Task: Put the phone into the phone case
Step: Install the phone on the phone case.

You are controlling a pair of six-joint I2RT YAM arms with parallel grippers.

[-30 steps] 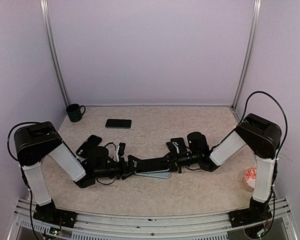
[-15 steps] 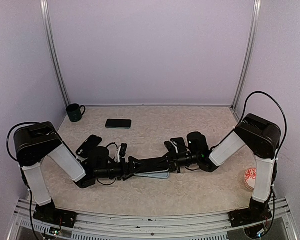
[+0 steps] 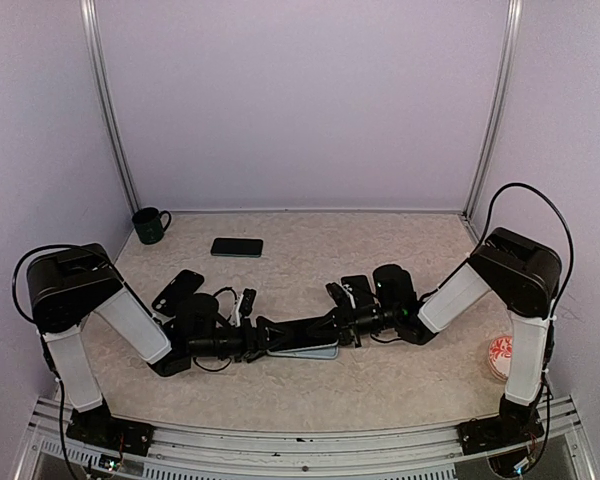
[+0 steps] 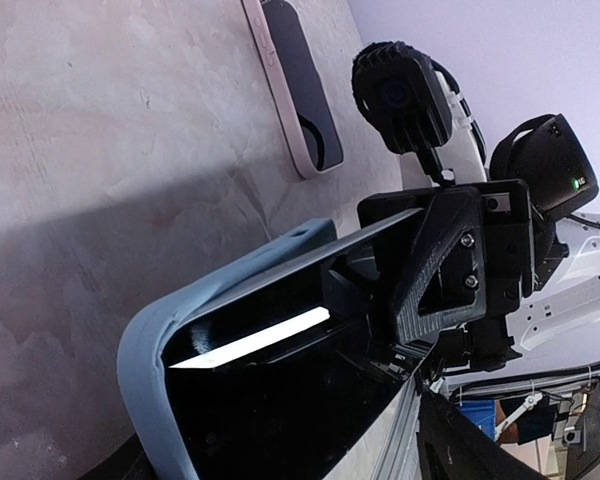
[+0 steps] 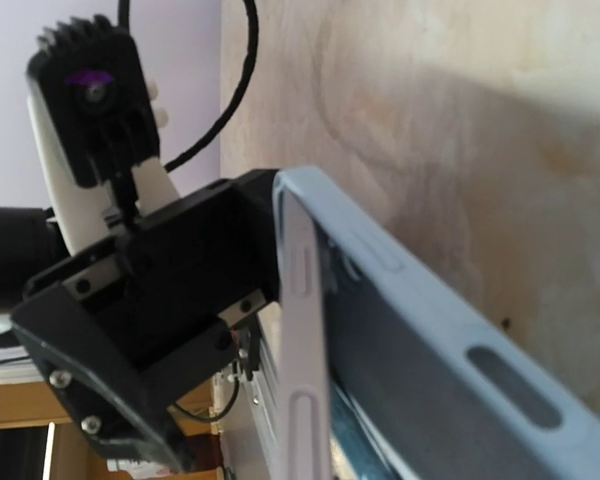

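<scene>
Nearest us, our two arms meet low over the middle of the table [image 3: 400,375]. The left end effector [image 3: 263,337] has narrowed over the last second: a moment ago its jaws stood wide, and now they are drawing in around the left end of the phone case [image 3: 310,349], though we cannot yet tell whether they grip it. The right end effector [image 3: 338,322] is clamped shut on the right end, apparently on the phone [image 5: 305,330], whose pale edge sits tilted inside the grey-blue case in the right wrist view. The left wrist view shows the case's rounded corner [image 4: 155,340] with a bright strip of the phone's edge above it, so the phone looks partly seated, not flush. We judge the left closing as a bracing move, so that the right can press the phone home.

Farther back we count three more phones: one dark [image 3: 177,291] by the left arm, one [image 3: 237,246] lying flat near the rear, one by the right gripper. One green mug [image 3: 150,225] stands at the far left corner. One red-and-white object [image 3: 499,354] sits beside the right arm.
</scene>
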